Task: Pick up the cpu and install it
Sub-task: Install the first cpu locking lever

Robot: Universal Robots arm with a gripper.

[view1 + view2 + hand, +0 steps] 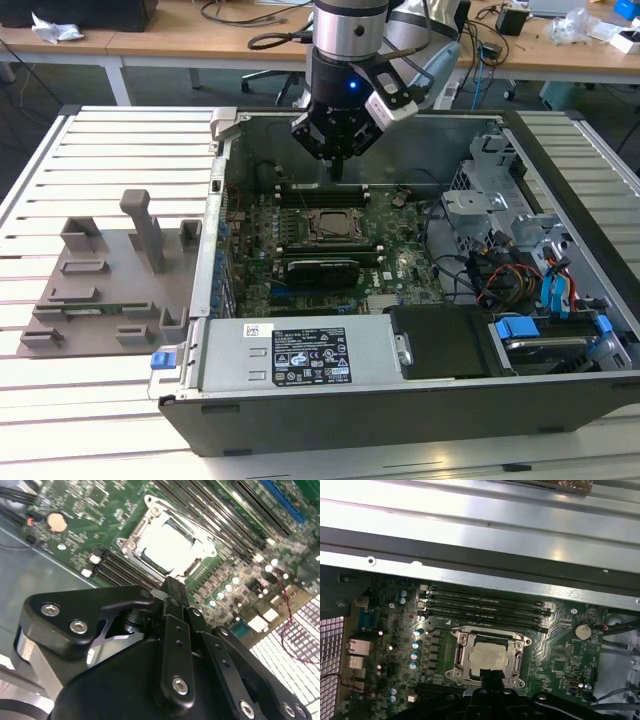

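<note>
Already the cpu [490,656] lies flat in the socket frame [461,659] on the motherboard [400,255] inside the open computer case [330,420]. Its edges run square with the frame. Above it hangs the gripper [172,592], fingers pressed together, holding nothing.

Bench [110,140]: pale slatted metal top, long grooves, spans whole foreground. Light bright and even, glare on slats.

Wooden desks [170,40] along far edge, 10 to 2 o'clock in exterior view, white legs below. Black cables [235,12] looped on desk at 12 o'clock. Crumpled white paper [55,30] at 10 o'clock. Clear plastic wrap [572,25] at 2 o'clock. Small dark box [512,20] nearby at 1 o'clock. Floor [60,85] under desks dark, details unclear.
</note>
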